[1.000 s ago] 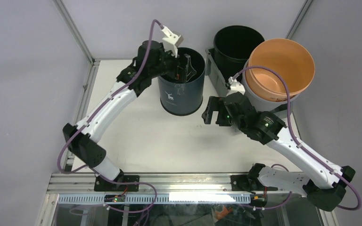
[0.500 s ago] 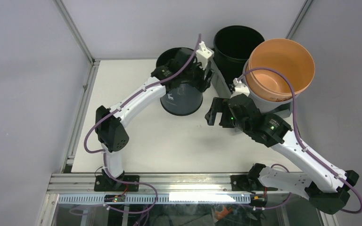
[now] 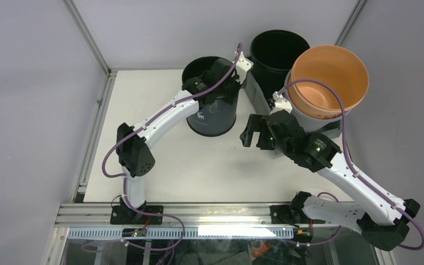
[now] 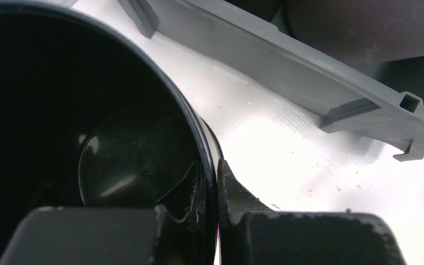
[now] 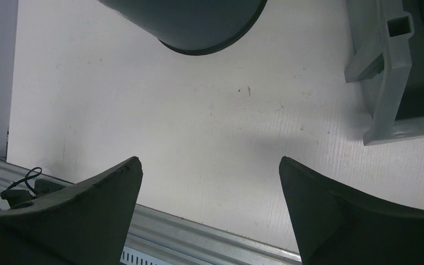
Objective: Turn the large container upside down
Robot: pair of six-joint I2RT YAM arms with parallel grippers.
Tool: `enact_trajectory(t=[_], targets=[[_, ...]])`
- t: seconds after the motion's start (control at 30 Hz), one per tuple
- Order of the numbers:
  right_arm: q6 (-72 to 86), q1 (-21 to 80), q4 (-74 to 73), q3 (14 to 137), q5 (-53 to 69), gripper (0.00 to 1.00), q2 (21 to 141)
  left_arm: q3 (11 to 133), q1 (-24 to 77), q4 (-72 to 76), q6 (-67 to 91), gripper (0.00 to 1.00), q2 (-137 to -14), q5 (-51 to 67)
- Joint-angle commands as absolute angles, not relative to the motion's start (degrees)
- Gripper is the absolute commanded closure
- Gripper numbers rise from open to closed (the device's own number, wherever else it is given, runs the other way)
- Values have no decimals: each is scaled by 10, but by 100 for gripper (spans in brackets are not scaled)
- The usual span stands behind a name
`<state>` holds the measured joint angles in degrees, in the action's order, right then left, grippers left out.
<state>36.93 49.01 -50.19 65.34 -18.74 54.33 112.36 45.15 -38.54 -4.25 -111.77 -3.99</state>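
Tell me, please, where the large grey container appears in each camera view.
Top external: the large grey container sits back right, around the black bucket and orange bucket.
Left wrist: its lipped rim crosses the upper right.
Right wrist: its corner shows at the right edge.
Shared landmark: the dark blue bucket.

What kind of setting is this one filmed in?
Probably a lab robot test cell: a white tabletop, an aluminium rail along its near edge, and blank grey walls around it.
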Motion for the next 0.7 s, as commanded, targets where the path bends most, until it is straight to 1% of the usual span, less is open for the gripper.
enact_trajectory(t=[0.0,0.13,0.3,0.37,0.43,0.5,0.67], targets=[[378,494,-483,668,-193,0,545,1148,453,-386,-47,100,-1115,-66],[379,494,-483,673,-187,0,545,1153,452,-389,-28,100,-1082,-64],[375,494,-458,687,-160,1,561,1140,444,-389,0,100,-1000,-62],[373,494,-430,689,-140,0,567,1132,427,-389,24,100,-961,-57],[368,494,-388,683,-110,0,572,1127,394,-389,76,100,-932,-52],[367,494,-339,674,-84,0,579,1106,342,-385,127,100,-895,-5],[382,493,-241,668,-18,1,610,1002,230,-333,212,100,-777,82]])
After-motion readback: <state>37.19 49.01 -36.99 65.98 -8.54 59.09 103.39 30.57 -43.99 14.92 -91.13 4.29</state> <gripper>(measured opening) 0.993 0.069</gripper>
